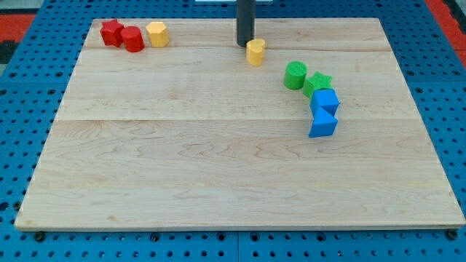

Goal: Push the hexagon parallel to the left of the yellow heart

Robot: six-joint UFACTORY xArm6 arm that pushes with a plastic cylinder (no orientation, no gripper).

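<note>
A yellow hexagon [156, 33] sits near the view's top left, touching a red cylinder [132, 38] on its left. A yellow heart [255, 52] sits at the top centre. My tip [244, 44] is just left of and slightly above the yellow heart, touching or nearly touching it. The hexagon lies far to the left of my tip.
A red star [111, 31] sits left of the red cylinder. A green cylinder [295, 75], a green star [317, 83], a blue cube [325, 102] and a blue triangle [322, 125] cluster at the right. The wooden board [218, 160] lies on a blue pegboard.
</note>
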